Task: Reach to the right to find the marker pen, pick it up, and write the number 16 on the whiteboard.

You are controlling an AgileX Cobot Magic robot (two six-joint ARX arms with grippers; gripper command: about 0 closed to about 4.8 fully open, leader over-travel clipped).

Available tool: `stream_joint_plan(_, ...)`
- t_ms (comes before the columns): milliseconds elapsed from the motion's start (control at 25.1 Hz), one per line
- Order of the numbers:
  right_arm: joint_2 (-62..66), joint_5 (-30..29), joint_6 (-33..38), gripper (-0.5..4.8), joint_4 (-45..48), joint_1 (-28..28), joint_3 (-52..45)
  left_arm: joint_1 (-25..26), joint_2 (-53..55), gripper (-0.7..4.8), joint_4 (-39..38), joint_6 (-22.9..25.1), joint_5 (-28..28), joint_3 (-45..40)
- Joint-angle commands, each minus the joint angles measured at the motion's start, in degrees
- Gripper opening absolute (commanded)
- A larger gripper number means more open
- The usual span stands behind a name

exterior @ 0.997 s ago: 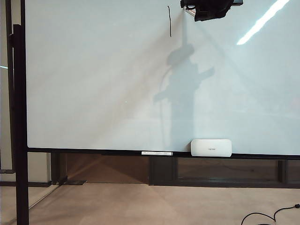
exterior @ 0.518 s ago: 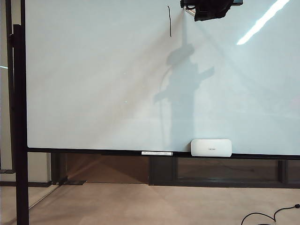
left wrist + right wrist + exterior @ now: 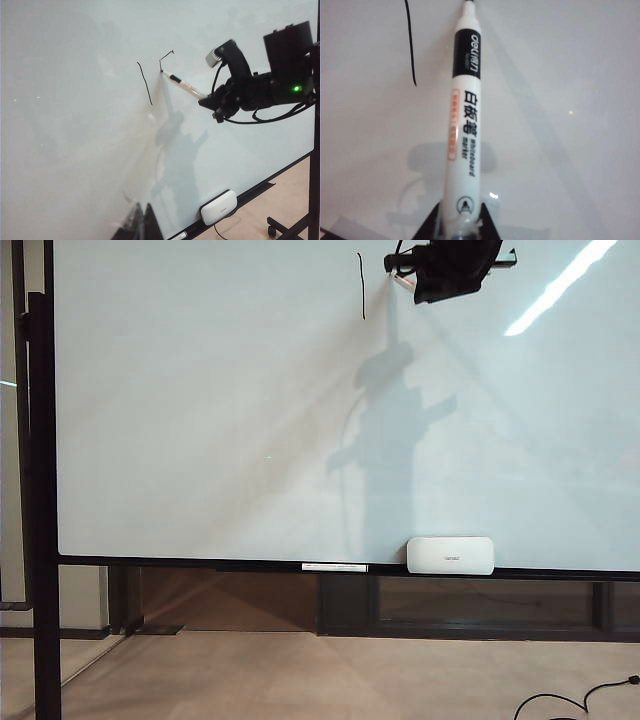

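The whiteboard point(image 3: 200, 420) stands upright on black metal stand posts point(image 3: 42, 500), its glossy white face filling most of the exterior view. Along its lower edge runs a thin black rail point(image 3: 200, 563). On that rail, right of the middle, rests a rounded white eraser block point(image 3: 450, 555), leaning against the board face. Just beside it, toward the left end of the rail, lies a thin flat white strip point(image 3: 335, 567). Near the upper edge of the board is a black vertical stroke point(image 3: 361, 285), with a short angular line point(image 3: 166, 56) beside it. Below the rail lies the tan floor point(image 3: 300, 675), with a black cable point(image 3: 575, 700) near its right edge.
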Motion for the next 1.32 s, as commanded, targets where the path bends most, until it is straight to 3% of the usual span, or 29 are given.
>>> stream_joint_plan(40,1.01,0.94,1.29,-0.02,-1.79,-0.02,0.24,0.04,-0.48,-0.05,0.57,0.04,-0.55,0.15)
stream_joint_plan(1316,3.10,2.25,2.80,-0.02,-7.28,0.00,0.28,0.04,-0.96,-0.05,0.52,0.20,-0.83,0.15)
